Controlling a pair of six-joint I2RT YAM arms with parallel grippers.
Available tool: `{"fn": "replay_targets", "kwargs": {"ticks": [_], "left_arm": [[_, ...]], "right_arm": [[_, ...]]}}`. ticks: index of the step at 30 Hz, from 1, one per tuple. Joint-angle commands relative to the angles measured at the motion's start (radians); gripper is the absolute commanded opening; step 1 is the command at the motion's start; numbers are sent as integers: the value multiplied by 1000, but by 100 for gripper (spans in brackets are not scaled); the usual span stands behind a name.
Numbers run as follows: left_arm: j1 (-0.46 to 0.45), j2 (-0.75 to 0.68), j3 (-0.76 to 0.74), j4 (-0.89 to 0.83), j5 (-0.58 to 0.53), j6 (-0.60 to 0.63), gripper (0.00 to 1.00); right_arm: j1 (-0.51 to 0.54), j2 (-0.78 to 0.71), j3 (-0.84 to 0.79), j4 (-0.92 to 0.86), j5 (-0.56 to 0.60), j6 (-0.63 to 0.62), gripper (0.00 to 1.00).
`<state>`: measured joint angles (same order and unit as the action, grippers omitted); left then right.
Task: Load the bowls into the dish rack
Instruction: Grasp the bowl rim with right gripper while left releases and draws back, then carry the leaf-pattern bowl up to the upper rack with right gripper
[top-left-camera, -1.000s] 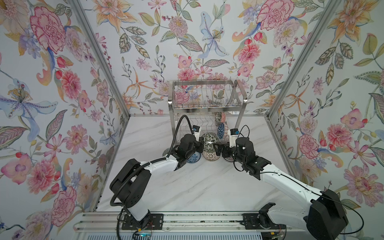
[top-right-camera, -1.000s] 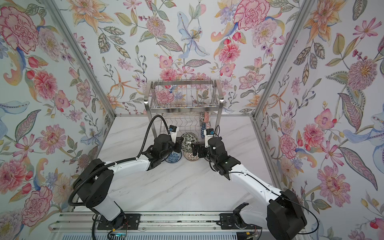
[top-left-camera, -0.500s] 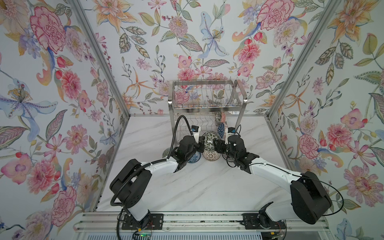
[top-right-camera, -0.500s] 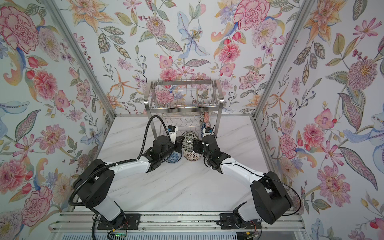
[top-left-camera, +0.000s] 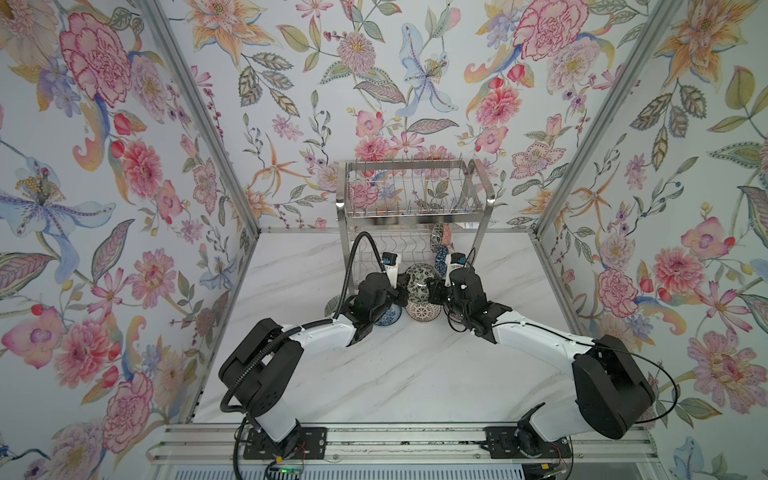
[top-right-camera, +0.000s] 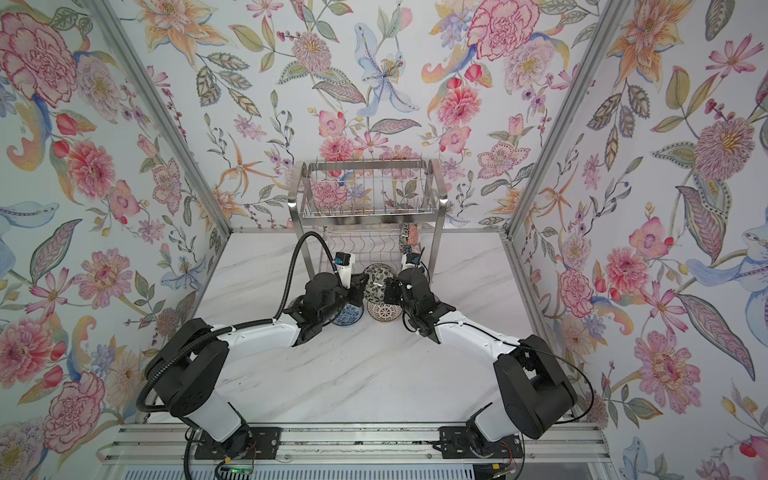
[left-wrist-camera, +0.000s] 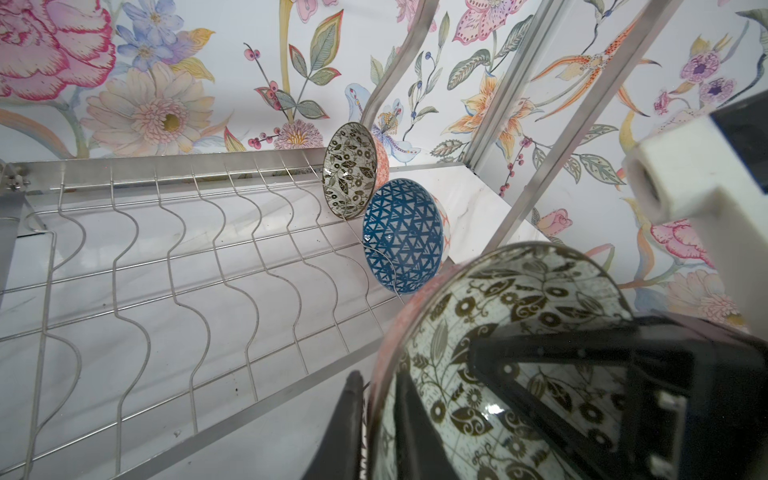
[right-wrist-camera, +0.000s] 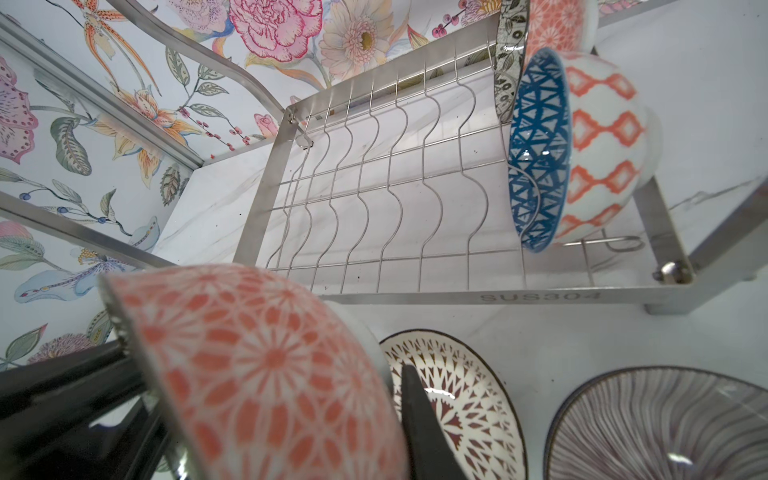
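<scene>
A bowl (top-left-camera: 419, 282) (top-right-camera: 378, 282), black leaves inside (left-wrist-camera: 519, 299) and red flowers outside (right-wrist-camera: 232, 332), hangs on edge in front of the dish rack (top-left-camera: 411, 195) (top-right-camera: 365, 195). My right gripper (top-left-camera: 432, 289) (right-wrist-camera: 257, 361) is shut on it, one finger inside and one against its outside. My left gripper (top-left-camera: 401, 286) (left-wrist-camera: 380, 376) straddles the rim from the other side, its jaws slightly parted. On the lower tier (left-wrist-camera: 166, 249) a leaf bowl (left-wrist-camera: 349, 170) and a blue-triangle bowl (left-wrist-camera: 403, 232) (right-wrist-camera: 540, 145) stand on edge at the right end.
On the marble table below the grippers sit a brown-and-white bowl (top-left-camera: 422, 309) (right-wrist-camera: 453, 399), a blue bowl (top-left-camera: 386, 318) and a purple-striped bowl (right-wrist-camera: 665, 428). Another bowl (top-left-camera: 332, 305) peeks out behind my left arm. Floral walls close in on three sides.
My right gripper came in from the right and shut on the raised bowl. My left gripper, which was shut on the rim, has loosened its jaws.
</scene>
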<state>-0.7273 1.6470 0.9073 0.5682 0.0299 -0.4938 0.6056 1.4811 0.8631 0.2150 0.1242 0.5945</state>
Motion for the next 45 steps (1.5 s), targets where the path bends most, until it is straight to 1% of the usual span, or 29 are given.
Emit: {"fn": "replay_targets", "kwargs": {"ticks": [1, 2, 3, 4, 8, 11, 16, 19, 22, 25, 27, 30, 35, 45], "left_arm": [[-7, -76, 10, -47, 20, 46, 67], [-7, -114, 15, -86, 13, 65, 79], [-4, -137, 20, -133, 2, 86, 95], [0, -161, 24, -182, -3, 105, 99], [32, -271, 24, -374, -33, 169, 99], [82, -359, 33, -524, -37, 211, 99], [216, -480, 50, -720, -9, 296, 99], [291, -519, 54, -785, -9, 354, 99], [342, -543, 42, -797, -6, 402, 99], [375, -551, 15, -766, -1, 437, 100], [394, -550, -5, -745, 13, 440, 99], [426, -552, -29, -718, 63, 430, 99], [430, -547, -54, -696, 95, 425, 100], [432, -538, -58, -689, 110, 426, 99]], "right_arm": [[-1, -34, 35, 1, 55, -30, 0], [-2, -40, 34, -4, 63, -38, 0], [-2, -48, 35, -7, 71, -52, 0], [-3, -54, 34, -11, 76, -65, 0], [-4, -73, 42, -29, 107, -116, 0], [-6, -75, 57, -51, 127, -148, 0], [-4, -64, 101, -97, 180, -214, 0], [0, -45, 138, -130, 230, -264, 0], [8, -10, 181, -161, 287, -320, 0], [17, 39, 232, -179, 343, -366, 0], [26, 76, 270, -180, 380, -399, 0], [35, 147, 339, -177, 446, -465, 0], [76, 261, 445, -157, 525, -573, 0], [86, 395, 548, -81, 585, -727, 0]]}}
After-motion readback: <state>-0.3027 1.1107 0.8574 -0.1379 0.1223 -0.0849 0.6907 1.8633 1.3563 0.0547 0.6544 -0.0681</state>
